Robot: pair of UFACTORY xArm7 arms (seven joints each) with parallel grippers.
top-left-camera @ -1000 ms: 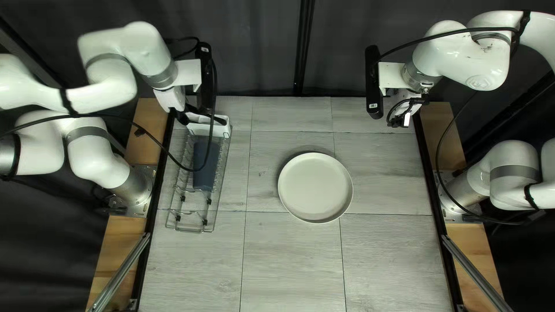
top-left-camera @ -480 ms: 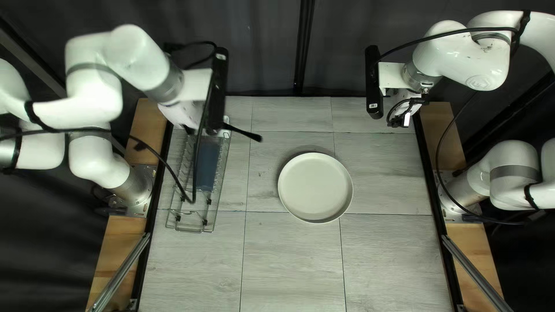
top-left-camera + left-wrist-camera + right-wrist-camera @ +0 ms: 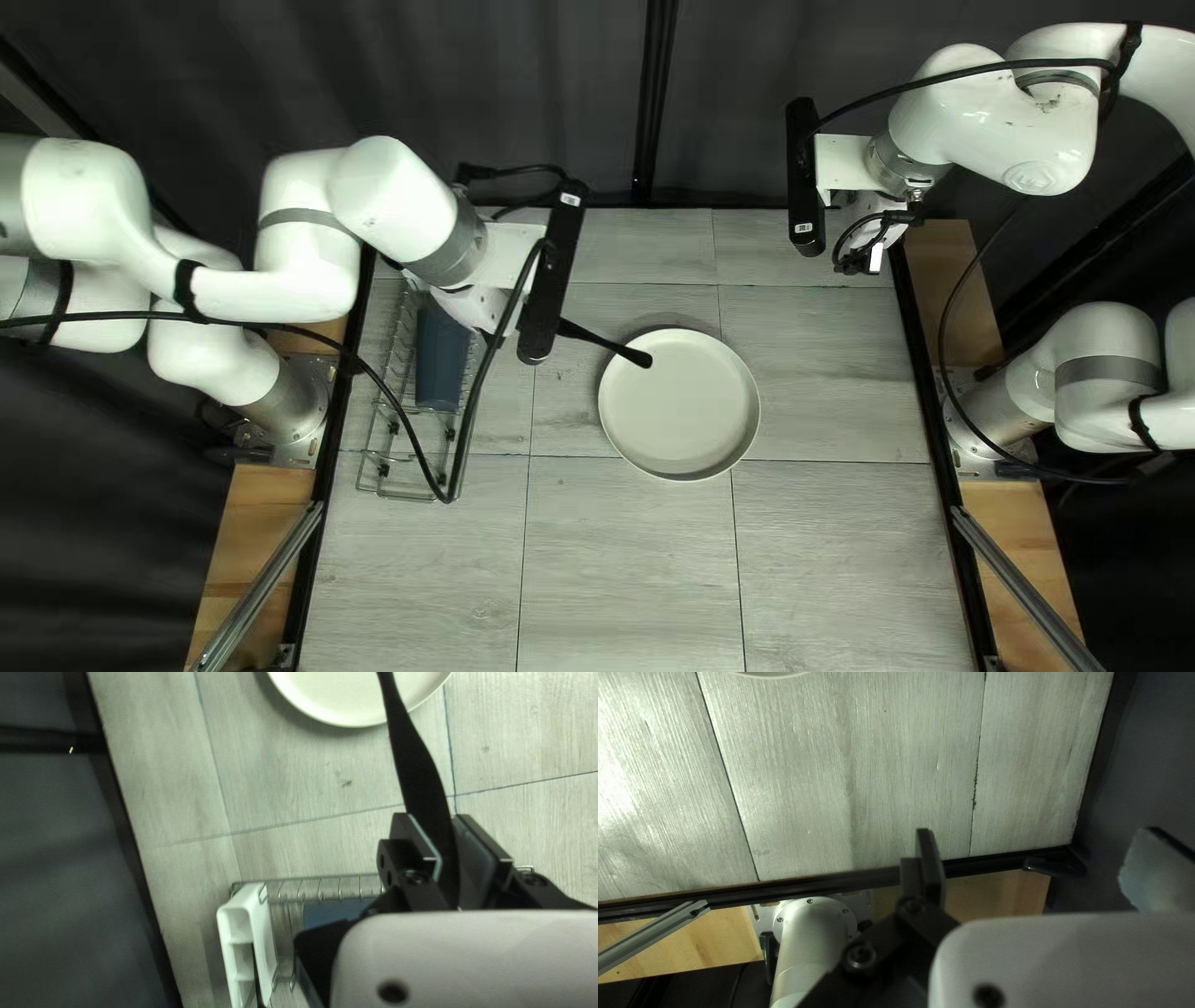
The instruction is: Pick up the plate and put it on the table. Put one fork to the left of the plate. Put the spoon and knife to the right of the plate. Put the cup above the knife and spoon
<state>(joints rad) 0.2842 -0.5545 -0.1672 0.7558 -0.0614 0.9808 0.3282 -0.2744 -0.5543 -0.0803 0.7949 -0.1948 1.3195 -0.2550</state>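
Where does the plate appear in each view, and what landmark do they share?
Top left view: the plate, just right of centre, right of the wire rack.
Left wrist view: partly visible ahead of the jaws, under the end of the black utensil they grip.
Right wrist view: only a sliver, well ahead of the open jaws.
Shared landmark: the dark tile seams.

A slim black piece of cutlery (image 3: 417, 774), its kind unclear, is clamped in the left gripper (image 3: 473, 308), reaching out ahead. The round, shallow off-white plate (image 3: 679, 405) lies flat, face up, ahead of that gripper, the cutlery's far end above its rim area.
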